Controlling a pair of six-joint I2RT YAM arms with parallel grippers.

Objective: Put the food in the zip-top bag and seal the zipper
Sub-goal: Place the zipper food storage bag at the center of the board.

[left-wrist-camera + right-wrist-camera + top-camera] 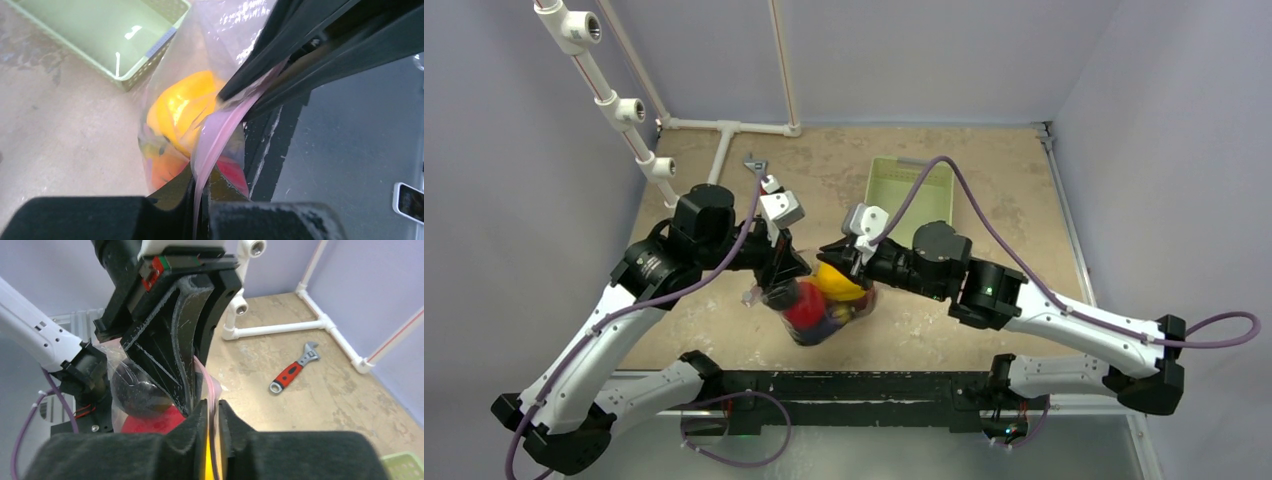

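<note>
Rail of black metal [844, 385] runs along the near edge. Just beyond it the zip-top bag [824, 330] hangs above the tan, mottled table [1014, 170], clear crinkly film bulging with the food [804, 305]. From above, its mouth is hidden under both claws.

The wrist cameras show it. The left gripper [200, 200] is clamped on the zipper [220, 130], a pale pink strip running up to the right gripper [239, 102], whose fingers stand only narrowly apart with the strip pinched between them. The left wrist view shows the glossy yellow pepper [182, 105] pressed against the film. The right wrist view instead shows the dark round one [135, 390] above the red tomato [150, 422].

Open tabletop lies to the left and right of the bag. Farther back sit the pale green mesh basket [912, 190] on the right and the red-handled wrench [292, 371] on the left, well apart. White pipes [724, 127] run along the back wall.
</note>
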